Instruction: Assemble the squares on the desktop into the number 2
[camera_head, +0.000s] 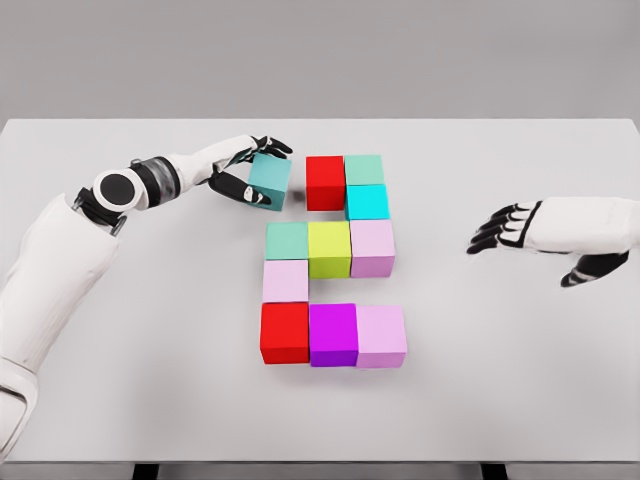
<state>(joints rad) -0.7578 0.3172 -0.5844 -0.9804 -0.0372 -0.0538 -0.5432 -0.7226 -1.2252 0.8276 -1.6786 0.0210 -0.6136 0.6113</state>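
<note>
Coloured cubes lie on the white table (120, 400). The top row has a red cube (325, 182) and a green cube (364, 169), with a cyan cube (367, 201) below the green one. The middle row runs green (287, 241), yellow-green (329, 249), pink (372, 248). A pale pink cube (285, 281) sits below the green. The bottom row is red (285, 332), magenta (333, 334), pink (381, 335). My left hand (245, 170) is shut on a teal cube (270, 181), tilted, just left of the top red cube. My right hand (500, 230) hovers open to the right.
The table's far edge runs across the top against a grey wall. Its near edge lies along the bottom of the view, with dark legs showing beneath it.
</note>
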